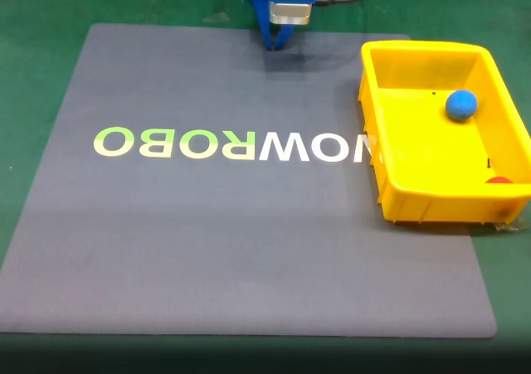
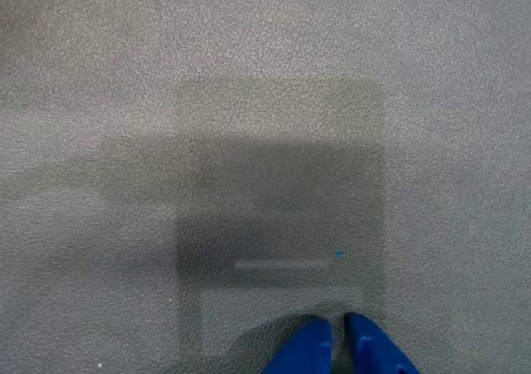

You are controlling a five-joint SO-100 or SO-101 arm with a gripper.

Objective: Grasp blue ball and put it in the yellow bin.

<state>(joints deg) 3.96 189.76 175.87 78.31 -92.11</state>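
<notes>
In the fixed view the blue ball (image 1: 461, 104) already lies inside the yellow bin (image 1: 415, 204), so placing looks finished, while the wrist view shows the end effector (image 2: 338, 341) closed, empty, over the grey mat (image 2: 249, 100), needing only to park.

Fixed view high, facing arm across grey mat (image 1: 249, 250); wrist view close, straight down on mat.
</notes>
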